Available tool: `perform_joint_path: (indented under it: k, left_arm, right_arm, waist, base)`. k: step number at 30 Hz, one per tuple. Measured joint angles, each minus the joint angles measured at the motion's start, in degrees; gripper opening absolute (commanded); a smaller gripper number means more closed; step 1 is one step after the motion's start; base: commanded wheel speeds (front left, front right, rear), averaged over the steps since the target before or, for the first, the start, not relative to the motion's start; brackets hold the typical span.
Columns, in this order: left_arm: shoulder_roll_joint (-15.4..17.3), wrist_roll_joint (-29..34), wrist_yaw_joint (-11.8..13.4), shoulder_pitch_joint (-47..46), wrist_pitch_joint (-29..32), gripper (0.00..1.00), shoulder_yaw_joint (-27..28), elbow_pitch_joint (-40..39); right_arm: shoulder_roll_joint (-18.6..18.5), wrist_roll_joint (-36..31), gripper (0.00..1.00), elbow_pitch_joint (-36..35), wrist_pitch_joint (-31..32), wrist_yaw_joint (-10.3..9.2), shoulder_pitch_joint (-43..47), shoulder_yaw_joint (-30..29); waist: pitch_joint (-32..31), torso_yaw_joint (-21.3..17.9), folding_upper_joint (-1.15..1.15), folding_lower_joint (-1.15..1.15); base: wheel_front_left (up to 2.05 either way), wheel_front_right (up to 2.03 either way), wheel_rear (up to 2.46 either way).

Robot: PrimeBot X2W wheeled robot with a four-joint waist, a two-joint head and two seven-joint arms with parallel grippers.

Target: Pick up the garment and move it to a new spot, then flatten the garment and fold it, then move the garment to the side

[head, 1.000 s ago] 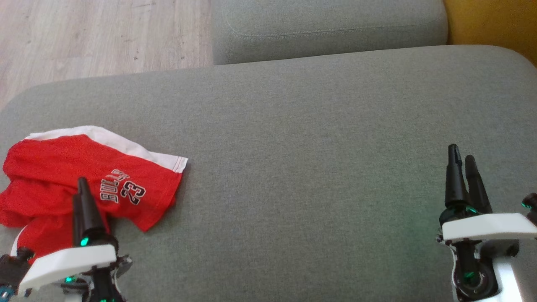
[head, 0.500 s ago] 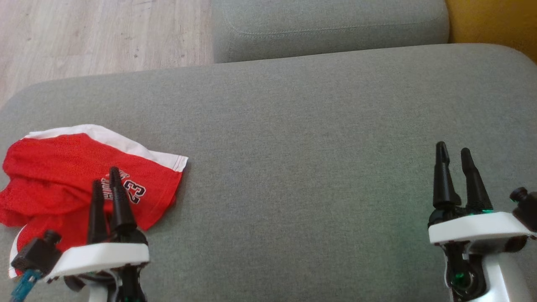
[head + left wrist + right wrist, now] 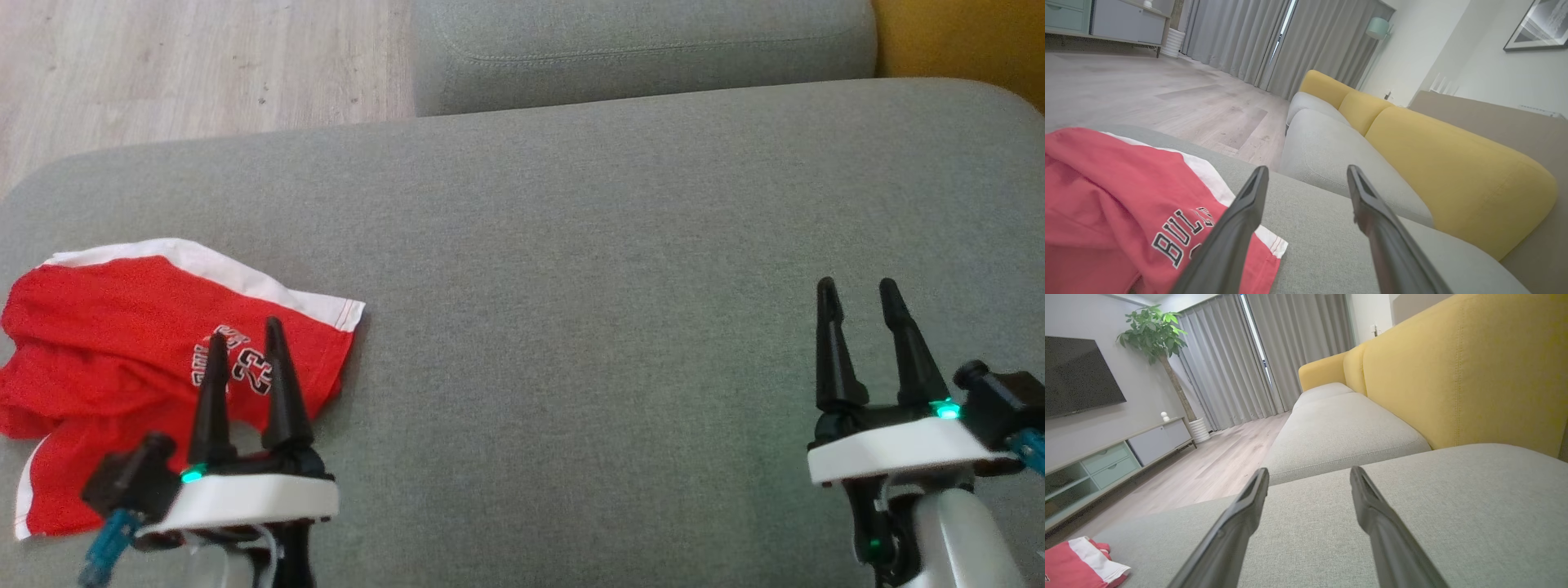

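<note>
Grey sofa cushion is the work surface, with wooden floor beyond its far edge. The red garment, white-trimmed, lies crumpled at the cushion's left end, doubled over itself with the lettering up. It is not yet lifted, so I judge the first step is pending.

Risks:
- The cloth sits in several layers, so a shallow pinch may take only the top one and the rest would drag or bunch.
- It lies close to the cushion's left edge (a sideways nudge could tip it toward the floor).
- Fingers driven too deep could snag the upholstery.

Pose:
- Left gripper: fingers spread wide and empty, pointing away from the robot at a low angle over the garment's right-hand part.
- Right gripper: equally wide and empty, over bare cushion well apart from the garment.
</note>
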Motion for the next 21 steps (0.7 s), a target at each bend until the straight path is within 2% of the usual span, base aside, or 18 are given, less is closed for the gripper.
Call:
perform_joint_path:
  k: [5, 9, 17, 21]
  left_arm:
    - [0.0, 5.3, 0.8, 0.0, -0.6, 1.00, -1.2, 0.0]
    - [0.2, 6.8, 0.4, 0.0, -1.5, 1.00, -2.0, 0.8]
    - [0.9, 15.2, 0.1, 0.2, -3.0, 1.00, -5.2, 2.5]
    - [1.9, 19.1, 1.1, 0.1, -3.5, 1.00, -7.3, 2.5]
  right_arm:
    - [0.0, -4.4, 1.00, -0.2, -0.6, 0.00, 0.0, 0.7]
    - [0.0, -7.9, 1.00, -0.3, -1.5, 0.00, 0.0, 1.2]
    - [0.0, -15.4, 1.00, -0.8, -2.8, 0.00, 0.0, 1.4]
    - [0.0, -18.8, 1.00, -1.2, -3.5, 0.00, 0.0, 2.0]
  waist:
    - [0.0, 0.0, 0.00, 0.00]
    - [0.0, -0.2, 0.00, 0.00]
    - [0.1, -0.5, 0.00, 0.00]
    - [0.3, -0.7, 0.00, 0.00]
  base:
    - [0.00, 0.00, 0.00]
    - [0.00, 0.00, 0.00]
    - [0.00, 0.00, 0.00]
    - [0.00, 0.00, 0.00]
